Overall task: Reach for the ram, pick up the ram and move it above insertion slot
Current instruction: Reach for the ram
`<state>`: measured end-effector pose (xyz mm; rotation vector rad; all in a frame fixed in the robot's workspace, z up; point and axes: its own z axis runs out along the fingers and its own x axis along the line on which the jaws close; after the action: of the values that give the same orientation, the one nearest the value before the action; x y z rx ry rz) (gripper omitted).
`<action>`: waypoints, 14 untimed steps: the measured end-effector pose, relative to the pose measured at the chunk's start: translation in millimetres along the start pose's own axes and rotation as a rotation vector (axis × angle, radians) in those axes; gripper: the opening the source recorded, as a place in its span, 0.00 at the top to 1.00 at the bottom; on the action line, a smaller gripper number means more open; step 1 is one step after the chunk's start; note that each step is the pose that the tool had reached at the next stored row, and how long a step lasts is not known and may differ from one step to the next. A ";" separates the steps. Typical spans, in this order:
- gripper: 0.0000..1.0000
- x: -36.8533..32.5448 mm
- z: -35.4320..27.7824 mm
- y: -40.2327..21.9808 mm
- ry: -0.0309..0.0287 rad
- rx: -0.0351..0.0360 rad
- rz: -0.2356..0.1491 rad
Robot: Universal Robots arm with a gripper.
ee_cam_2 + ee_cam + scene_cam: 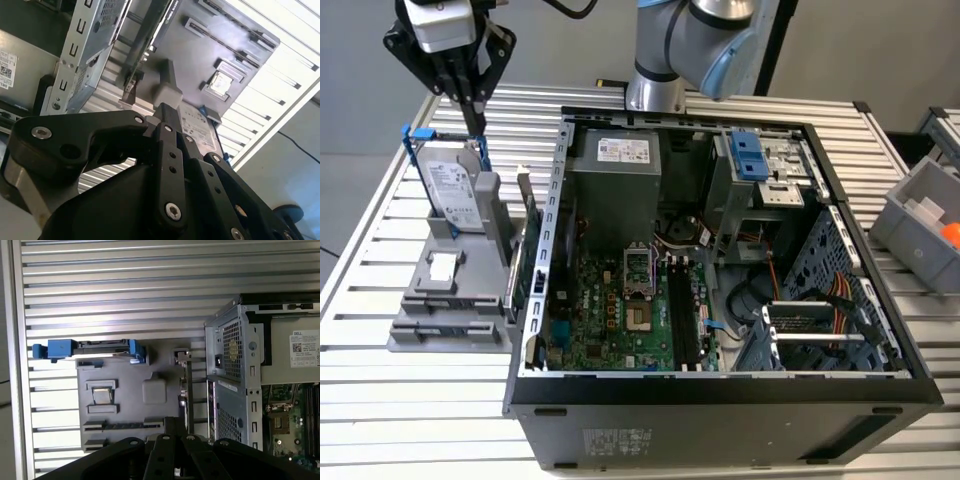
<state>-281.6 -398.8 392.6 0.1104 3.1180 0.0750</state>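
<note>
My gripper (pixel 475 118) hangs at the exterior view's far left, above the back end of a grey parts holder (pixel 420 300) that stands beside the open computer case. Its black fingers are drawn together with nothing between them, as both wrist views show (pixel 167 114) (pixel 172 426). The ram looks like the thin dark strip (pixel 448 325) (pixel 125 426) lying in a groove at the holder's front end, well apart from the gripper. The insertion slots (pixel 685 318) are the long black sockets on the motherboard inside the case.
A hard drive (pixel 455 190) with a blue bracket stands upright in the holder right under the gripper. A card (pixel 527 240) stands on edge between the holder and the case wall (pixel 555 220). A grey bin (pixel 925 225) sits at the right.
</note>
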 end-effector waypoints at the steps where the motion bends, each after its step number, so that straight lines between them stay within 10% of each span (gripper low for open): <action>1: 1.00 1.1 0.0 -0.1 0.0000 0.0000 0.000; 14: 1.00 19.2 -0.4 -1.4 0.0000 0.0000 0.000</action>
<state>-300.9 -398.8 392.6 0.1104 3.1180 0.0750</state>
